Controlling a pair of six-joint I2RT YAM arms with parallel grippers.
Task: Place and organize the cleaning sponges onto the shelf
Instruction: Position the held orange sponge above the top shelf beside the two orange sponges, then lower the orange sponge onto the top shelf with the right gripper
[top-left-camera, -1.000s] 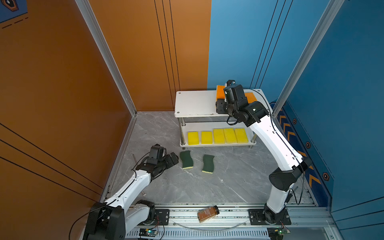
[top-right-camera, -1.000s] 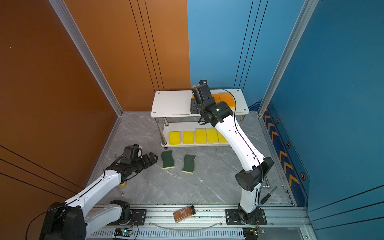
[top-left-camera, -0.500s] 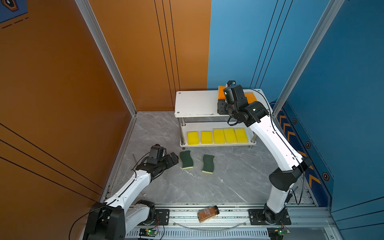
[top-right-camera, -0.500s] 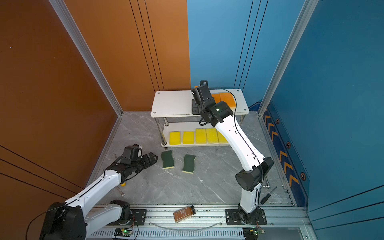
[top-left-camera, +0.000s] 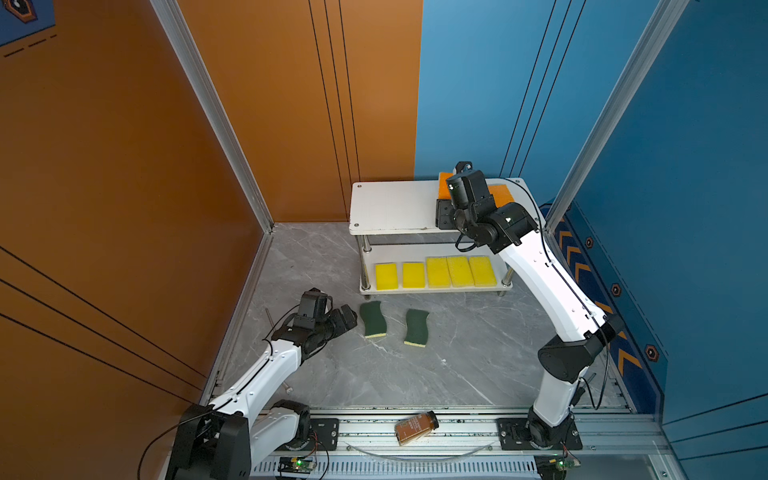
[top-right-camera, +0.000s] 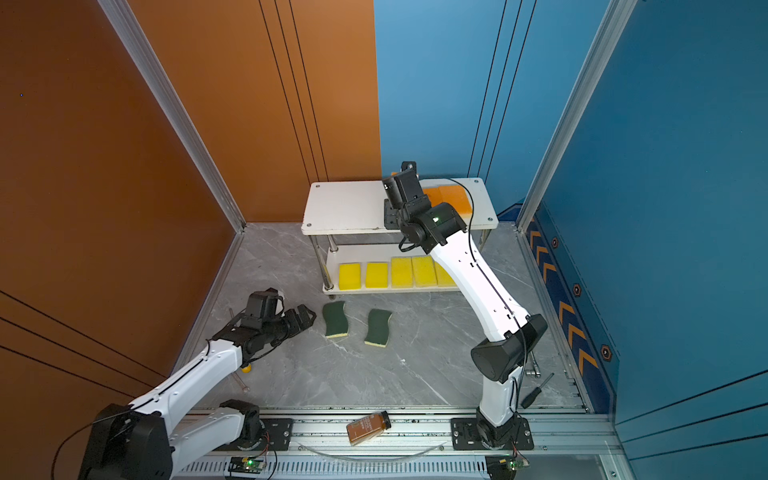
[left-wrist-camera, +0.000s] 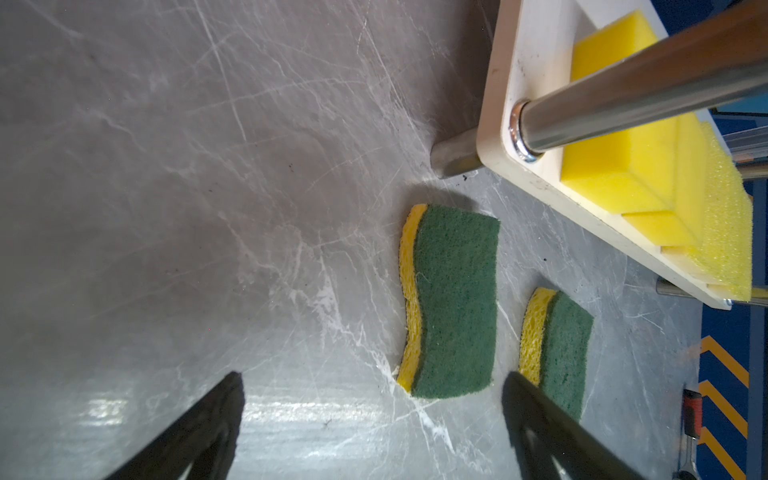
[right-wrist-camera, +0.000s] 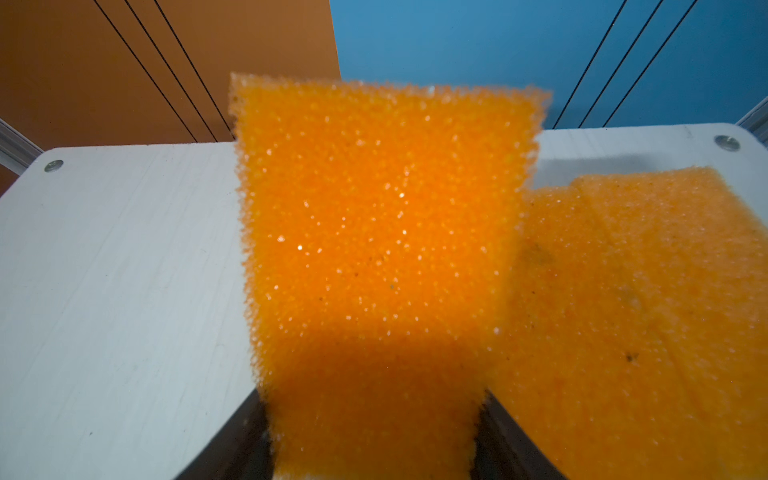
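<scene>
Right claw over shelf — orange sponge gripped.
Sponge was pinched between its fingers, tilted above the top board beside other orange sponges; left claw stood wide open, empty, near two green sponges on the worktop.

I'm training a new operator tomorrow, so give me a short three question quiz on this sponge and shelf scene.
1. How many yellow sponges lie on the lower board of the shelf?
2. True or false: both green-topped sponges already sit on the shelf.
3. What is between the fingers of the right gripper? A) a green-topped sponge B) an orange sponge C) nothing

Key: 1) five 2) false, they lie on the floor 3) B
</scene>
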